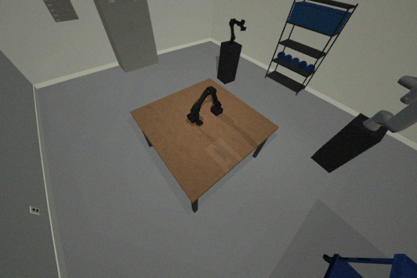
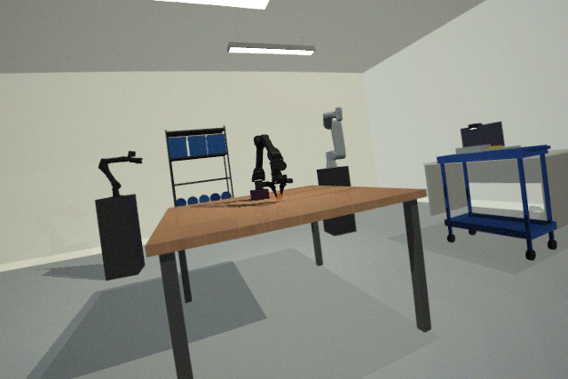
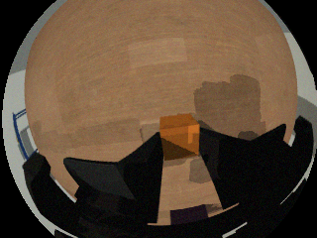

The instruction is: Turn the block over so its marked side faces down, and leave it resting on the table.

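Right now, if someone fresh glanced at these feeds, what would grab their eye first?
Probably the small orange cube-shaped block, pinched between the dark fingers of the black arm's hand in the wrist view. Next, the square brown wooden table mid-room, with the arm near its far side.

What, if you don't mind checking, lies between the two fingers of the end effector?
The orange block, gripped between the dark fingers of the end effector just above the table; the wrist view shows it.

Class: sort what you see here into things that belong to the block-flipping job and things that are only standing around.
Belongs to the job: orange block, gripper shut on it, wooden table.

Standing around: black shelf rack, blue cart, grey cabinet, two other robot arms on pedestals.
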Tool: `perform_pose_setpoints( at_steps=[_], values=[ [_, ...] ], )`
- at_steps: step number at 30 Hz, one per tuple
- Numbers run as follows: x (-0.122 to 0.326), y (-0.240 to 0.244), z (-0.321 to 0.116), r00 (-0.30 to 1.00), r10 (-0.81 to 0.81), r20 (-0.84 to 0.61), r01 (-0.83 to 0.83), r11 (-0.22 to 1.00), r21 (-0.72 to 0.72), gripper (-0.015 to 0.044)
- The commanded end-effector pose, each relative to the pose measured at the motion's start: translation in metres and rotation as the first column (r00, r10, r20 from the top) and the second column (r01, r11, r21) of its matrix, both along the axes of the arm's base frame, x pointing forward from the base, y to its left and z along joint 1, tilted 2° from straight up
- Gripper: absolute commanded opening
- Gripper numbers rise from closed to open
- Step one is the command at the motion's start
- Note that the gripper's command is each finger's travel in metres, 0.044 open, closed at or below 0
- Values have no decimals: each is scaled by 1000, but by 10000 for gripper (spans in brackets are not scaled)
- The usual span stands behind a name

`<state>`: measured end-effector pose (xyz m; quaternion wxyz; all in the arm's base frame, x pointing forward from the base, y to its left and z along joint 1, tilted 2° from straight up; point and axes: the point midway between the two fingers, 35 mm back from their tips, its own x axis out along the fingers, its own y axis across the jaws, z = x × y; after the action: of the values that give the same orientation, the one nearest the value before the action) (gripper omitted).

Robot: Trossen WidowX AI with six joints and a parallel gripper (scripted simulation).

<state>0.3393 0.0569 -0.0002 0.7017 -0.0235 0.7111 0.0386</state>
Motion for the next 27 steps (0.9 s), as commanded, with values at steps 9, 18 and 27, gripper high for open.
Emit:
perform_pose_setpoints(
  at_steps=[9, 18, 27],
  values=[
    [6, 1, 5, 993, 3, 117, -5, 1000, 12, 0],
    [6, 1, 0, 967, -1, 255, -5, 1000, 23, 0],
    [4, 1, -2, 921, -10, 388, -5, 999, 36, 0]
  ],
)
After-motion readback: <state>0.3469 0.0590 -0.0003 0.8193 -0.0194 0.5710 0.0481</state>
